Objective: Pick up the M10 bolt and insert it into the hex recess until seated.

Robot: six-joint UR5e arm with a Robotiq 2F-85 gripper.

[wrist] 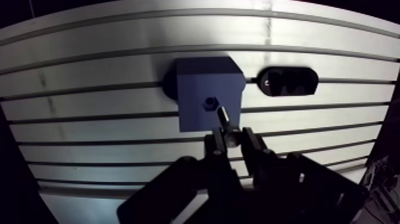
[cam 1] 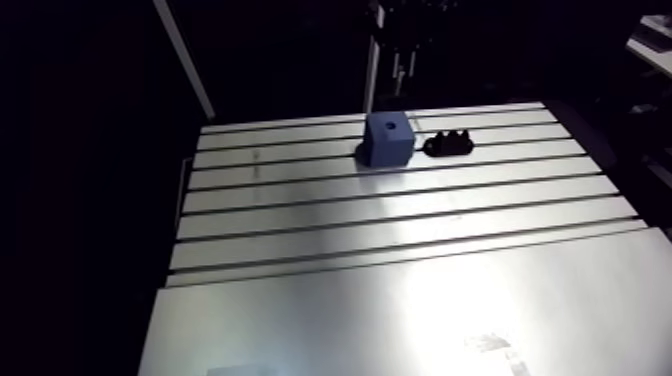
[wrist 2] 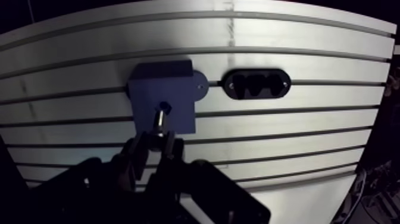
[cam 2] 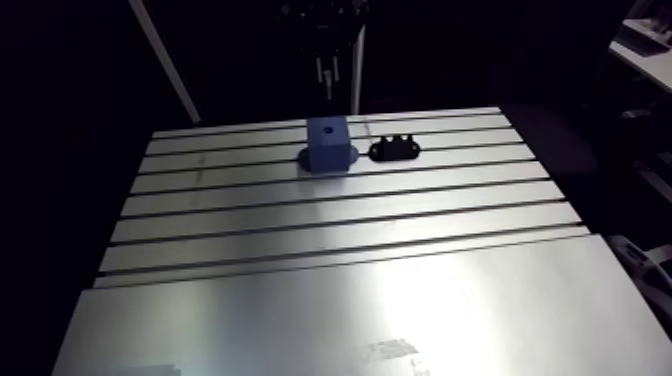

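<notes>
**Fingers pinching M10 bolt, tip near hex recess**

Fingers [wrist: 218,148]: two, dark, pressed onto the head end of the bolt from either side; the gripper [wrist: 233,142] carries nothing else.

M10 bolt [wrist: 224,117]: held between the fingers, metallic shank pointing away from the gripper toward the blue block. In the wrist view its tip lies over the block's facing surface, just beside the recess. It is not seated; whether the tip touches the block cannot be told.

Hex recess [wrist: 208,104]: small dark opening in the face of the block nearest the camera, close to the bolt's tip.

Blue block [cam 1: 388,138]: cube-like body on a rounded base flange, standing on the far part of the table, ahead of the gripper.

Black holder [cam 1: 447,145]: oblong, low, with scalloped pockets along its top, lying just beside the block and apart from it.

Slotted aluminium table [cam 1: 400,230]: parallel slots run across it; the near part is a plain sheet with bright glare.
</notes>
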